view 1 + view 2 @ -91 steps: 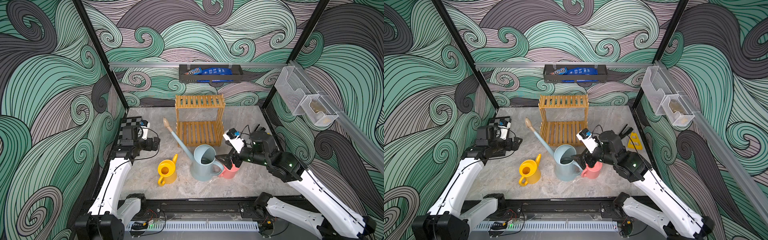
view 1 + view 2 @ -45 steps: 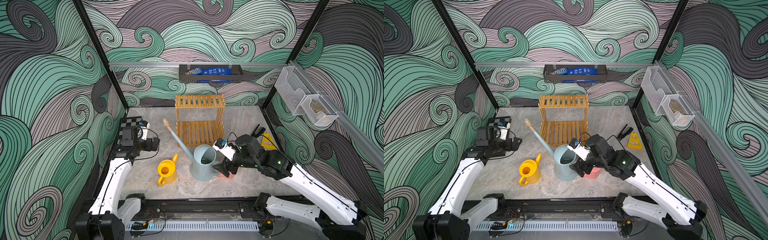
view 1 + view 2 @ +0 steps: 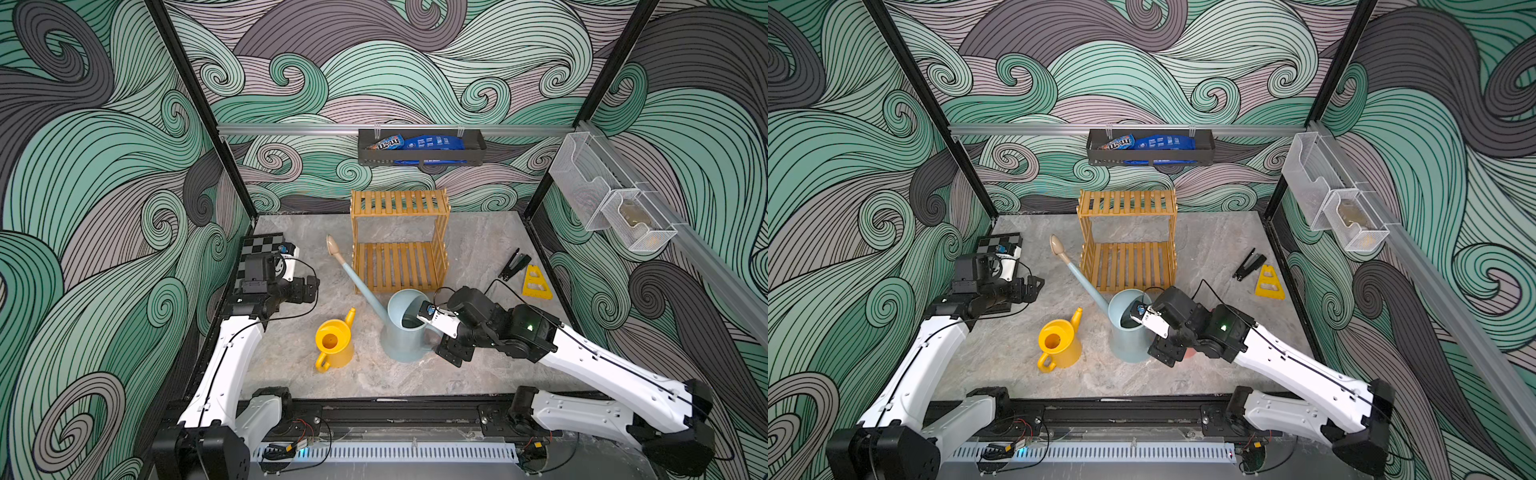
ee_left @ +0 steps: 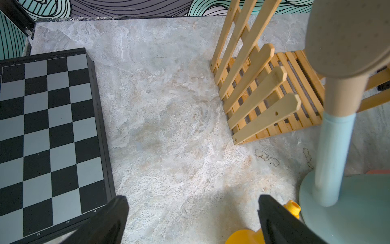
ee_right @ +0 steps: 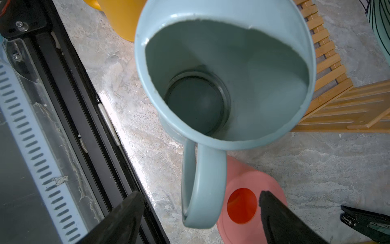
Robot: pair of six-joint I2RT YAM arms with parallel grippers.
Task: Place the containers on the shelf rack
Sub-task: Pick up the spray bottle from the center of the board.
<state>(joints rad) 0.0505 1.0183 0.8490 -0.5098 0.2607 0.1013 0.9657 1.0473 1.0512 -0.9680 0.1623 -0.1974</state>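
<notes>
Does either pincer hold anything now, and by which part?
Nothing is held. The right pincer is open astride the handle of the pale blue watering can, not closed on it. The left pincer is open and empty.

A robotics lab test cell: wave-printed wall panels (image 3: 374, 62) on black aluminium posts (image 3: 199, 108) enclose the marble-look tabletop (image 3: 478, 249) around the right gripper (image 3: 453, 353); white arms (image 3: 224, 365) mount on a wired base rail (image 3: 395, 415).
</notes>
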